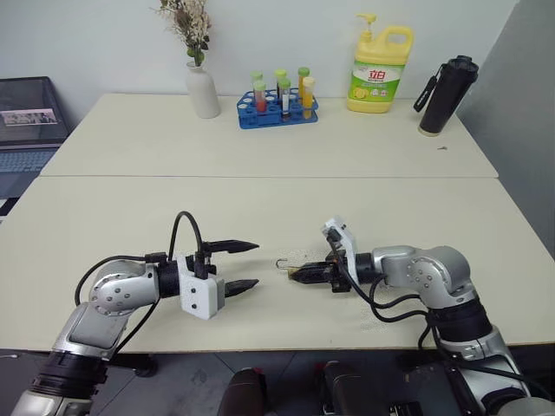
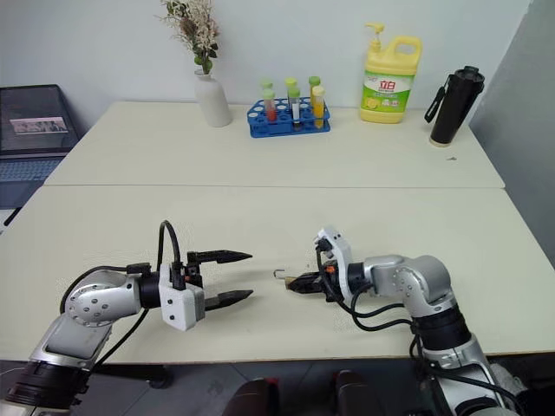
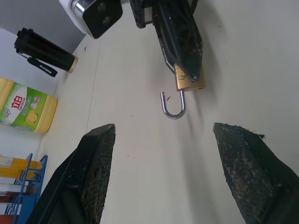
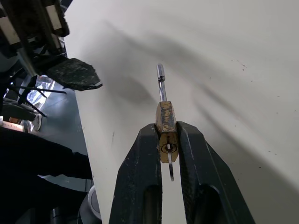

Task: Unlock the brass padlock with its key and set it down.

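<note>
Brass padlock (image 4: 165, 125) clamped between the two black fingers of the right claw (image 1: 299, 274), lower centre of the left eye view, just above the counter (image 1: 260, 147) surface. Shackle (image 3: 173, 105) swung free at one end, projecting beyond the fingertips toward the left claw. Keyhole face visible in the right wrist view, turned toward the wrist; thin silvery piece (image 4: 171, 171) seen just behind the body, between the fingers, possibly the key — cannot tell for certain.

Left claw (image 1: 243, 265) at lower left of centre, fingers spread well apart, nothing between them; tips aimed at the padlock but apart from it, a clear gap of bare counter between.

Near counter edge just below both claws in the frame. Broad open cream surface above and to either side of the claws. Seam between two counter sections across mid-frame. Far objects well apart, along the upper part of the frame: white vase (image 1: 202, 89) with dried flowers, blue tube rack (image 1: 277, 111), yellow detergent bottle (image 1: 381, 69), black flask (image 1: 446, 95) at upper right. Laptop (image 1: 26, 130) at the left edge, beside the counter.
</note>
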{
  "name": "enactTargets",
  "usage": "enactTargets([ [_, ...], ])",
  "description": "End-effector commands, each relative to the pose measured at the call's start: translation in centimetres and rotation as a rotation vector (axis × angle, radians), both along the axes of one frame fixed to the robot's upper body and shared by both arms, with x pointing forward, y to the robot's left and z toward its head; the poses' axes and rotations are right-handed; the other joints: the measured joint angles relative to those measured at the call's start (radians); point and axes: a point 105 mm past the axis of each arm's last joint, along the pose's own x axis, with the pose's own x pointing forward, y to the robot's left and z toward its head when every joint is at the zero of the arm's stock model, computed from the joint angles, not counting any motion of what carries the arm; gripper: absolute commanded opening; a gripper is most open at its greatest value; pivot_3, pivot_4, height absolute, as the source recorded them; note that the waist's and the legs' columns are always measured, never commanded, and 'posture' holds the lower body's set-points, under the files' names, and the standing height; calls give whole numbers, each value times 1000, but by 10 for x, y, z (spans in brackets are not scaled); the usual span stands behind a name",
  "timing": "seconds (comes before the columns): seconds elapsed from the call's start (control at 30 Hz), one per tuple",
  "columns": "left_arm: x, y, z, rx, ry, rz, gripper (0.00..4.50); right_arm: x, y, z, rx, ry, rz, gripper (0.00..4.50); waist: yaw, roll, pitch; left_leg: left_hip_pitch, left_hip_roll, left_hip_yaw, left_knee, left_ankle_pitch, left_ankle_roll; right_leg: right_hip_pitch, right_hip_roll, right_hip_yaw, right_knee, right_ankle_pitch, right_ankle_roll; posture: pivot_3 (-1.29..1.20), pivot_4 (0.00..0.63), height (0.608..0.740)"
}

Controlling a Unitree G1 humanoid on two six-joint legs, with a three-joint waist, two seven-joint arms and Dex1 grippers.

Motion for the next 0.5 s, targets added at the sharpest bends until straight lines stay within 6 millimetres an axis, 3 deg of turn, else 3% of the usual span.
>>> enactTargets([
  [0.03, -10, -5, 2, -9, -3, -49, 3500, 6, 0, 4, 9, 4, -42, 153, 0, 0, 0, 0, 0, 0, 0, 0, 0, 0, 0, 0, 0, 0, 0, 0, 150, 740],
  [0.2, -15, -6, -2, -12, 30, -60, 3500, 10, 1, -4, -23, 19, -80, 153, -1, 0, 0, 0, 1, 0, 0, 0, 0, 0, 0, -1, 0, 0, 0, 0, 150, 740],
  [0.5, -9, -3, 1, -67, 69, -1, 3500, 12, -22, 3, -72, -29, -110, 3268, 3, 0, 0, 0, 0, 0, 0, 0, 0, 0, 0, -1, 0, 0, 0, 0, 150, 740],
])
